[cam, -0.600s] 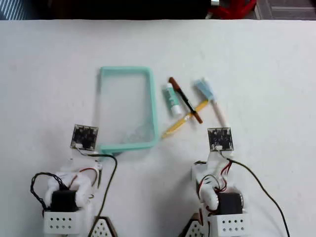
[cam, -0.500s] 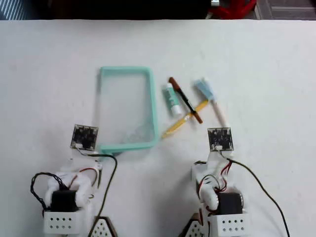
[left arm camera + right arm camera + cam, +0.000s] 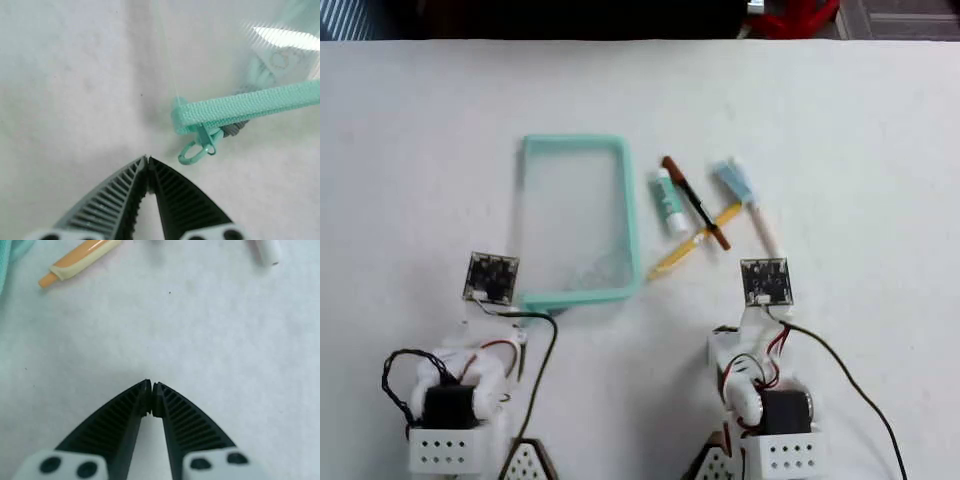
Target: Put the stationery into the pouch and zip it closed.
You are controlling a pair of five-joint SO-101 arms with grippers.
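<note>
Both pressed together, empty: left fingers (image 3: 116, 196) near pouch zipper pull (image 3: 194, 152), right fingers (image 3: 120, 426) above table (image 3: 210, 330).

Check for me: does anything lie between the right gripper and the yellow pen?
Nothing visible does. The right gripper is shut and holds nothing, and there is just white table between it and the yellow pen. The other stationery lies farther off.

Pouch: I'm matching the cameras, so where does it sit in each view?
High view: pouch lies flat, left of the orange pen.
Left wrist view: its teal border and zip pull lie just beyond the left gripper.
Right wrist view: one pouch corner at the frame's edge, near the orange pen.
Shared landmark: the teal border.
</note>
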